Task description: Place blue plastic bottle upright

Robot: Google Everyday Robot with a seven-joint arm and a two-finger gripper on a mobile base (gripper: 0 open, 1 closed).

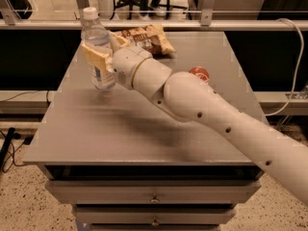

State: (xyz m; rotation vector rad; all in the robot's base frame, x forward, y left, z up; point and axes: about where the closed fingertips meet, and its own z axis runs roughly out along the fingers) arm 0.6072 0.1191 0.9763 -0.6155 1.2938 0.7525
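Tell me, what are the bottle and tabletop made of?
The blue plastic bottle, held by the gripper at the far left, looks like clear glossy plastic: see-through, with highlights. The table seems matte grey, perhaps laminate or painted metal; can't tell which.

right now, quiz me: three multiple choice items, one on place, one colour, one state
1. Where is the red can? A on the floor; B on the table, partly behind the arm; C in a drawer.
2. The blue plastic bottle cap is: A white; B black; C green.
3. The bottle is: A lying flat; B upside down; C upright in the claw.
B: it shows beside the arm, on the tabletop. A: white cap tops it. C: claw grips it, cap up, over the table's far left.
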